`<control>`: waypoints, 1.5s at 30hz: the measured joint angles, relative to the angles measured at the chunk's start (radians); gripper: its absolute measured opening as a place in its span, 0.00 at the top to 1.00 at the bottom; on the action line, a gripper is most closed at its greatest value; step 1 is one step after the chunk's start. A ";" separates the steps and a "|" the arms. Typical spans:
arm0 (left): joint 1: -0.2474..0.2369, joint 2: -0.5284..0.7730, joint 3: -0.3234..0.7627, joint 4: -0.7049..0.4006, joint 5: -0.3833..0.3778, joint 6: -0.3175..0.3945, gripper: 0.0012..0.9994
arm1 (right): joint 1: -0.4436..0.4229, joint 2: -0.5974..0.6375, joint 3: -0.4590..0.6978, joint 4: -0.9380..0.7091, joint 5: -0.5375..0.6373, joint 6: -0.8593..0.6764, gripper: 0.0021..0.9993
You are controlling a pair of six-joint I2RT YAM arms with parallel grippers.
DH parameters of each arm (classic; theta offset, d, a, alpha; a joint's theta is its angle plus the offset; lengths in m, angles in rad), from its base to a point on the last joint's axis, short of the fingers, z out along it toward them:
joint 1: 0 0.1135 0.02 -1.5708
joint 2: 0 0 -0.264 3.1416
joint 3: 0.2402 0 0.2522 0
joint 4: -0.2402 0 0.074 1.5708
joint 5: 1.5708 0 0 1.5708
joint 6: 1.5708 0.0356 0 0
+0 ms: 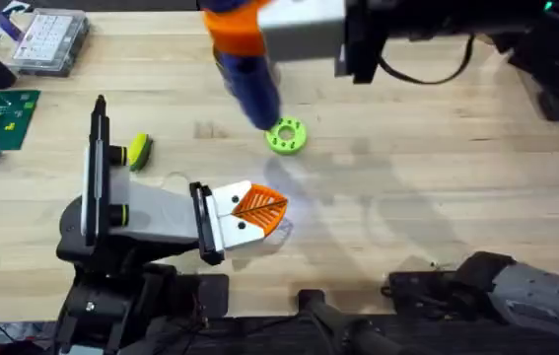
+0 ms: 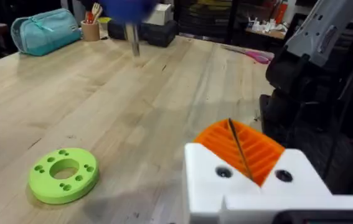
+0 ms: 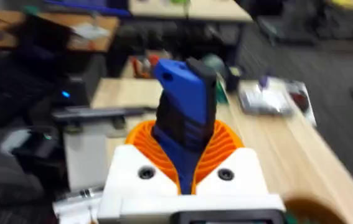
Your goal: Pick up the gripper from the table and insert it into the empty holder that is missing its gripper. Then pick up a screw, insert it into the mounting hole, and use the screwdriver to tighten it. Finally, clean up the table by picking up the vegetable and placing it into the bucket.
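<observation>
Right gripper [image 3: 185,165] clamps the screwdriver [image 1: 249,84] above the green ring [image 1: 286,136]; I'm mid-tightening step, next aiming tip at the holder [image 1: 225,222]; left gripper [image 2: 251,168] shut

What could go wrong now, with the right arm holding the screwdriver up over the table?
The screwdriver sits tilted between the pads of the right gripper, so it might slip. Its tip hangs close by the green ring in the overhead view; a low sweep could knock the ring away.
</observation>
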 joint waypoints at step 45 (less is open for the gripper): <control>0.000 0.000 0.000 -0.001 -0.006 0.000 0.99 | -0.242 0.503 0.172 -0.763 0.993 -0.628 0.94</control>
